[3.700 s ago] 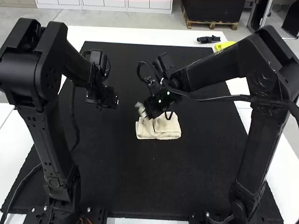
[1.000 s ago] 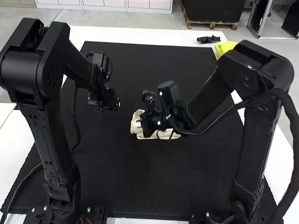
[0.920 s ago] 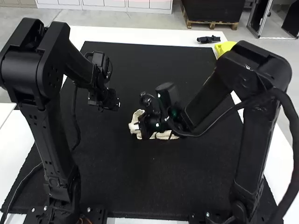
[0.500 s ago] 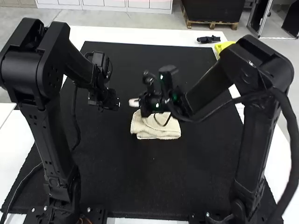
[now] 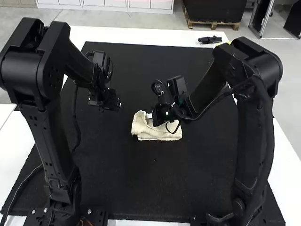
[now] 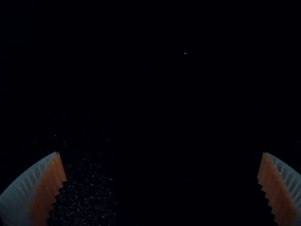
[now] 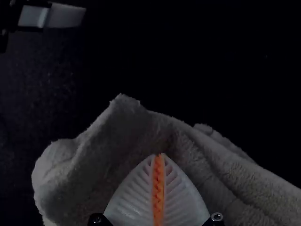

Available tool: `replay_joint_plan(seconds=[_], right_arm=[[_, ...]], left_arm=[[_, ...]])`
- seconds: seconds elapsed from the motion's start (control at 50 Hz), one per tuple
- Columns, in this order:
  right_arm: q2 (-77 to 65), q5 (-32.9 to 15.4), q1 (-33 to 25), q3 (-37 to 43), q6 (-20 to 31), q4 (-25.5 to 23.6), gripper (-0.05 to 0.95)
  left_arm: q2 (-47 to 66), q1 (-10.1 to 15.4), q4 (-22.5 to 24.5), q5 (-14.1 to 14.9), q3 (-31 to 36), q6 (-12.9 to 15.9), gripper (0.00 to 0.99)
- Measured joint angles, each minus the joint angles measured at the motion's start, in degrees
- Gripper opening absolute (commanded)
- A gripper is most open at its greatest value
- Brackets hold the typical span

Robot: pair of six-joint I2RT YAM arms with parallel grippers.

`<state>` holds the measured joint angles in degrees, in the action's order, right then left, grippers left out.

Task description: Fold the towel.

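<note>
High view: right gripper (image 5: 149, 116), squeezed together, over the lumpy towel (image 5: 149, 133); left gripper (image 5: 116, 104), spread wide, left of it.

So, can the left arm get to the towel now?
Probably yes: its gripper is open, and only bare mat seems to separate it from the towel. But the right gripper is over the towel, so they might bump.

The towel (image 5: 153, 133) lies on the mat (image 5: 136, 183)
</note>
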<state>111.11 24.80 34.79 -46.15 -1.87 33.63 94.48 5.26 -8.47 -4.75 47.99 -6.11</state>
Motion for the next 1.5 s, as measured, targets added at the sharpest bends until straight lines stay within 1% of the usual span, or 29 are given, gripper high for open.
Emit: replay_joint_plan(seconds=[0.18,0.3,0.4,0.5,0.64,0.82,0.96,1.06,1.24,1.32,1.4,1.5], right_arm=[[0.0,-0.13,2.43,0.11,0.59,-0.02,-0.02],[0.0,-0.72,3.8,1.7,1.66,-0.04,-0.02],[0.0,-1.27,5.27,2.49,2.78,-2.91,-0.02],[0.0,-1.68,6.29,3.1,3.69,-4.22,-0.02],[-0.02,-1.88,6.34,3.21,4.96,-4.63,-0.02],[-0.02,-1.86,6.34,3.21,6.84,-4.02,-0.02],[-1.05,-1.84,5.79,3.21,6.84,-3.63,-0.02],[-3.91,-1.84,4.55,2.34,6.58,-4.13,-0.02],[-6.29,-1.84,1.07,-2.56,6.62,-7.61,-0.02],[-6.56,-1.9,-1.55,-3.78,6.6,-8.83,-0.02],[-6.58,-3.3,-4.94,-4.94,6.56,-9.16,-0.02],[-6.58,-7.1,-10.56,-6.86,6.14,-9.14,-0.02]], left_arm=[[0.0,0.0,0.98,0.02,0.0,-0.17,0.959],[0.0,0.0,1.05,0.02,0.0,-0.2,0.959],[0.0,0.0,1.31,0.02,0.0,-0.2,0.959],[0.0,0.0,1.14,0.02,0.0,-0.2,0.959],[0.0,0.0,-0.46,0.02,0.9,-0.2,0.959],[0.02,0.0,-0.57,0.02,1.38,-0.2,0.959],[0.0,0.0,-0.39,0.0,1.38,-0.2,0.959],[0.02,0.0,-0.11,0.0,1.4,-0.2,0.959],[0.02,0.0,1.03,-0.02,1.4,-0.2,0.962],[0.0,0.0,1.18,-1.07,1.38,-0.37,0.962],[-0.13,0.02,2.62,-2.16,1.38,-0.68,0.962],[-1.14,0.0,5.6,-3.21,1.31,-1.14,0.962]])
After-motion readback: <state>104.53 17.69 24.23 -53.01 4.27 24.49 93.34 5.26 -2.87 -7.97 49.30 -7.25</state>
